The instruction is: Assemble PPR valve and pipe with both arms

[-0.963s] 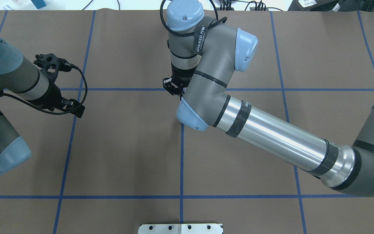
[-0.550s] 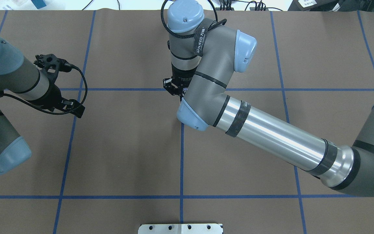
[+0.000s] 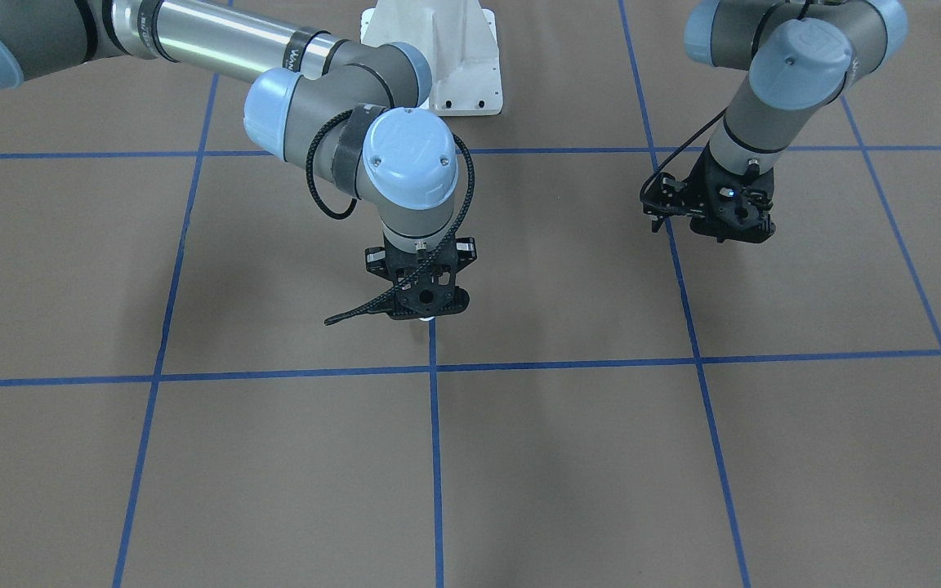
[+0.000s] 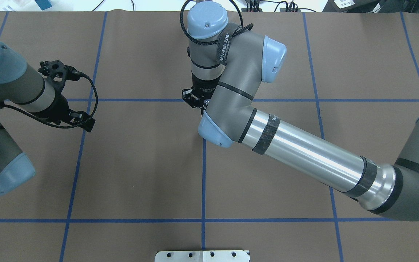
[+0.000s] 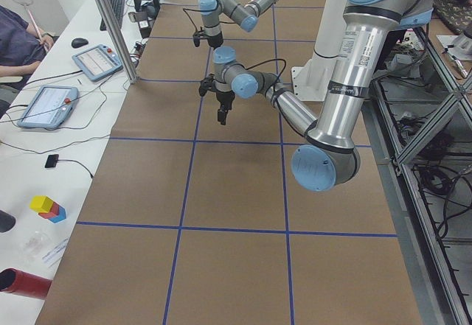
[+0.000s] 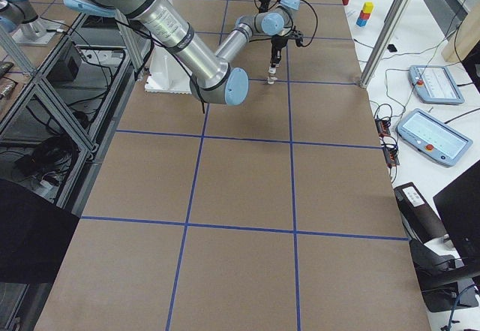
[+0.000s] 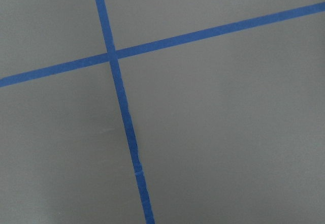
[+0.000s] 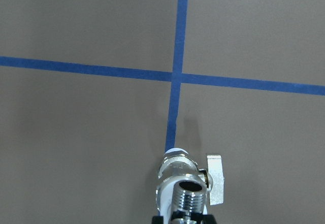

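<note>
My right gripper points straight down at the table's middle and is shut on the PPR valve. In the right wrist view the valve's white end points at the table, near a blue tape crossing. Its flat white handle sticks out to the right. A chrome threaded stub with an open bore, probably the pipe, sits on the valve's top between my fingers. The valve shows as a white speck in the exterior right view. My left gripper hangs far off over bare table; its jaws are hidden.
The brown table cover carries a grid of blue tape lines. The white bolted pedestal stands at the robot's side of the table. A side bench with tablets and a seated operator lies beyond the far edge.
My right gripper has come down slightly. The left arm has not moved.
</note>
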Action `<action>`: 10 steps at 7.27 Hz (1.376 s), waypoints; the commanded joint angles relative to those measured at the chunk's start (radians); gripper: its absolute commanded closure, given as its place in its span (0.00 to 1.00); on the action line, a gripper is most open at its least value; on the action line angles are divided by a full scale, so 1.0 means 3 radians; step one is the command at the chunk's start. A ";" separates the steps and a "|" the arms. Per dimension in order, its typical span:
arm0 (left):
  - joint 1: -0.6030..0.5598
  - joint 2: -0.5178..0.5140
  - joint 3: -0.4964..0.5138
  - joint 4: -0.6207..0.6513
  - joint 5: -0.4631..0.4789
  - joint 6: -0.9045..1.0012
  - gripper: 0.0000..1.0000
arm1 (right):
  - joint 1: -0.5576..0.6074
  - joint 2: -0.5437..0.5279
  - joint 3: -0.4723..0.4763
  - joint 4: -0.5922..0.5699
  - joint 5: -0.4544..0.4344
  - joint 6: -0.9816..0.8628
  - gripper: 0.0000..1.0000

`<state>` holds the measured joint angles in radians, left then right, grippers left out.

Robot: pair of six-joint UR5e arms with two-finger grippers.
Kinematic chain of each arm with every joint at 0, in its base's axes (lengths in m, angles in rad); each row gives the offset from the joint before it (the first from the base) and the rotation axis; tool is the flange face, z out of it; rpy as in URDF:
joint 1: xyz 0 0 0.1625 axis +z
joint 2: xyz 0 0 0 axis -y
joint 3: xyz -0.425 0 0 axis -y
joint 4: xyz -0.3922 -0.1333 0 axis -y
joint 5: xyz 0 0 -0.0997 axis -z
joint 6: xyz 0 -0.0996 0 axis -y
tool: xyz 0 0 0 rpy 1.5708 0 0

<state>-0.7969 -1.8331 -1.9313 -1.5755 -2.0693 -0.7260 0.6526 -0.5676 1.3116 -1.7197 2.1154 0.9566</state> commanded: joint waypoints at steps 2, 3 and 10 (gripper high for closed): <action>-0.0003 0.0000 0.0005 0.0000 0.0000 -0.0004 0.00 | -0.0002 0.0000 0.0000 0.0005 0.0000 0.0012 0.12; -0.0003 0.0000 0.0005 0.0000 0.0000 -0.0004 0.00 | 0.0003 0.0000 0.0000 0.0005 0.0000 0.0048 0.03; -0.0806 0.0626 -0.0297 0.0021 -0.0442 0.1101 0.00 | 0.1113 -0.1195 0.2157 -0.1322 0.0331 -0.1014 0.01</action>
<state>-0.9248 -1.7300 -2.0022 -1.5688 -2.1164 -0.5399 0.8512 -0.7200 1.7290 -2.0160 2.1669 0.8556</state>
